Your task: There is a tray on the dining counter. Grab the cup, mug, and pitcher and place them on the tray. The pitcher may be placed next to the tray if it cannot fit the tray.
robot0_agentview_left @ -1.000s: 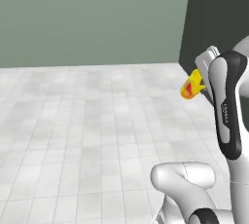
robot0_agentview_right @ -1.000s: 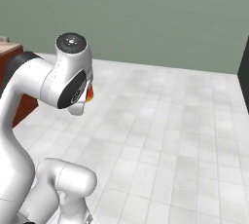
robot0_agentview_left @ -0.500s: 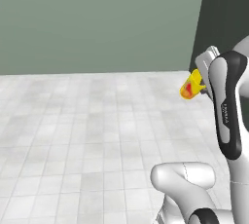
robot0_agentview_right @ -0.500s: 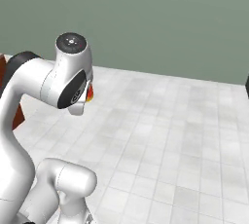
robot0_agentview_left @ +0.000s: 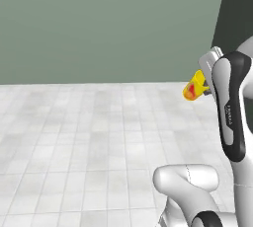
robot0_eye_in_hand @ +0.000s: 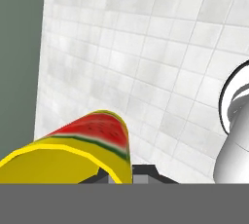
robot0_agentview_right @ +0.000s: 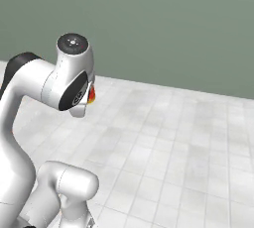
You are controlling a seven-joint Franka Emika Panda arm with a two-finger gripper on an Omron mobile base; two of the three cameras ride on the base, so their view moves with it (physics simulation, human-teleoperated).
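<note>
The cup (robot0_agentview_left: pixel 194 89) is a yellow tumbler with a red watermelon mark, held tilted on its side high above the floor beside my forearm. My gripper (robot0_eye_in_hand: pixel 127 175) is shut on the cup (robot0_eye_in_hand: pixel 73 155), which lies across the lower left of the hand view. A red-orange sliver of the cup (robot0_agentview_right: pixel 92 93) peeks out behind my wrist joint in the right base view. The tray, the dining counter, the mug and the pitcher are out of view.
A white tiled floor (robot0_agentview_left: pixel 89 137) stretches ahead to a plain grey-green wall (robot0_agentview_left: pixel 108 23). A darker wall section (robot0_agentview_left: pixel 239 9) stands at the far right of the left base view.
The wall has come nearer in both base views, so the base has driven forward. The dark wall section has moved toward the right edge. The cup stays gripped in the same pose.
</note>
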